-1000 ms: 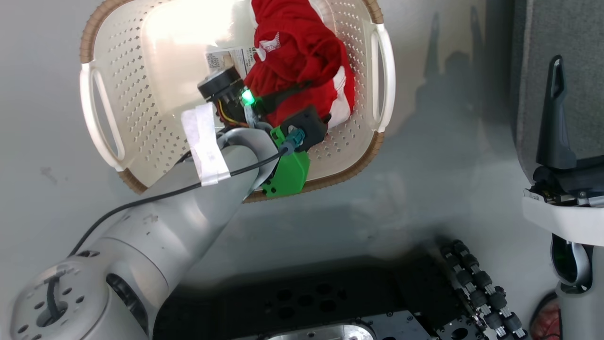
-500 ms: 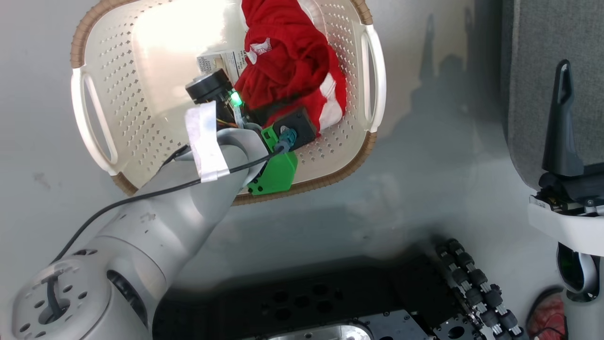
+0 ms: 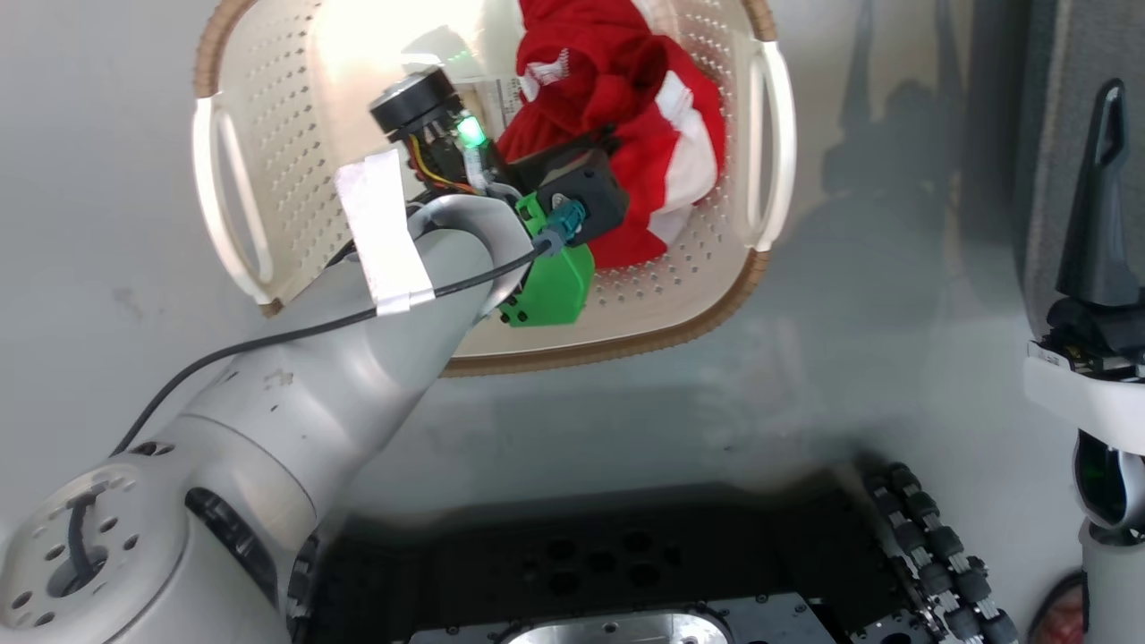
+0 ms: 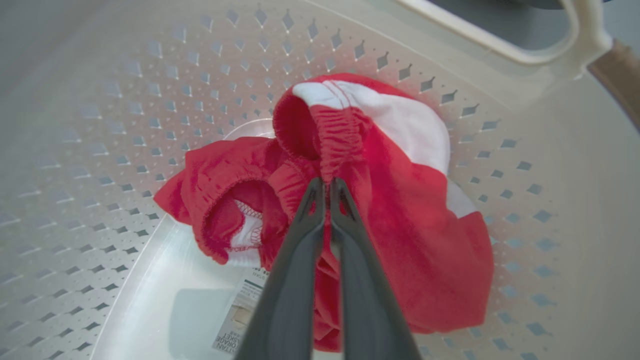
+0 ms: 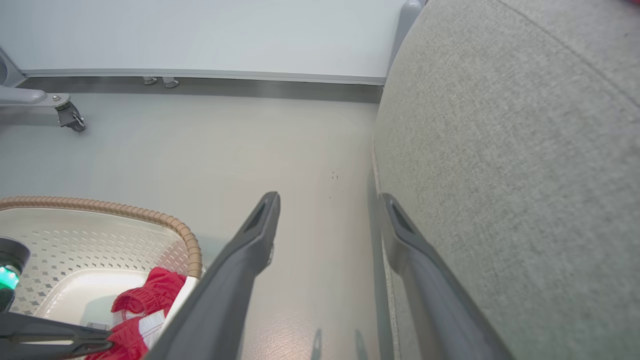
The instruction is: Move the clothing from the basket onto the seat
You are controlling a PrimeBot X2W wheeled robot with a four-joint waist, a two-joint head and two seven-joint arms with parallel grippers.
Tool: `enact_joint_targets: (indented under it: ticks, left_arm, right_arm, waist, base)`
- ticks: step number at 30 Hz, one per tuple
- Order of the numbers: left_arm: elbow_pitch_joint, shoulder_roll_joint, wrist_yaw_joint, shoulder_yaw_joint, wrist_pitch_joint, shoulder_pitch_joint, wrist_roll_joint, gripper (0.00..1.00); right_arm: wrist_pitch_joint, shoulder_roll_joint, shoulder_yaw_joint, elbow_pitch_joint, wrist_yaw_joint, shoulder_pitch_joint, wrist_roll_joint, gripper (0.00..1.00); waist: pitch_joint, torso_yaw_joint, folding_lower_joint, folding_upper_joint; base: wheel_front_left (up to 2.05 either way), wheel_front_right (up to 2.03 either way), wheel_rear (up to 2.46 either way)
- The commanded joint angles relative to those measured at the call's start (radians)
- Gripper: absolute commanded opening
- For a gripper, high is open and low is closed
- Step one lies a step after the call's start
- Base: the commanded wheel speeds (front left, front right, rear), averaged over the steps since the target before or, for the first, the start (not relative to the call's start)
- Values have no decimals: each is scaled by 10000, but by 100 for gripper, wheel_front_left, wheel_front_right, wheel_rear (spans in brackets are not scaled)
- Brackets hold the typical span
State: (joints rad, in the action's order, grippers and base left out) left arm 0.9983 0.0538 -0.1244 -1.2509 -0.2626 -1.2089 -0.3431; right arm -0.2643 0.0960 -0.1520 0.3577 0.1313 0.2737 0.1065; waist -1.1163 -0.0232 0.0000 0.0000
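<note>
The cream perforated basket point(image 3: 608, 349) stands on the floor at the top of the head view. One red garment with white panels, the clothing point(image 3: 626, 89), lies bunched in its right half. My left gripper point(image 4: 325, 187) is down inside the basket point(image 4: 125, 100), shut on a gathered red waistband of the clothing point(image 4: 400, 210). The paper label point(image 4: 240, 320) shows on the basket's bottom. My right gripper point(image 5: 327, 200) hangs open and empty beside the grey seat point(image 5: 500, 150). In the head view it point(image 3: 1109, 98) stands edge-on in front of the seat point(image 3: 1064, 89).
Pale grey floor point(image 5: 225, 150) runs between the basket's rim point(image 5: 185, 235) and the seat. A castor leg point(image 5: 65, 112) and a wall stand at the far side. My dark wheeled base point(image 3: 626, 572) fills the bottom of the head view. A red patch point(image 3: 1060, 617) shows at its lower right edge.
The head camera has shifted, so the whole picture sits further right. My left gripper has shut on the clothing, which looks more bunched and pulled up. The right gripper has kept its pose.
</note>
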Motion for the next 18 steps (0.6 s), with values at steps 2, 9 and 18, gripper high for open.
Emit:
enact_joint_targets:
  ticks: [2, 9, 18]
  left_arm:
    - [-559, 405, 122, 162, -23, 230, 305, 0]
    - [-2292, 1441, 513, 959, -18, 1085, 689, 0]
    - [-3714, 2175, 617, 1670, -17, 1943, 991, 34]
  right_arm:
    - [-1, 34, 76, -89, -10, 261, 61, 100]
    - [-1, 1, 62, -201, -10, 682, 30, 100]
    - [-1, -72, -88, -173, -10, 874, 44, 100]
  waist:
    - [-61, 370, 0, 0]
    - [-36, 741, 0, 0]
    - [-18, 826, 0, 0]
  base:
    - [0, 0, 0]
    - [0, 0, 0]
    - [0, 0, 0]
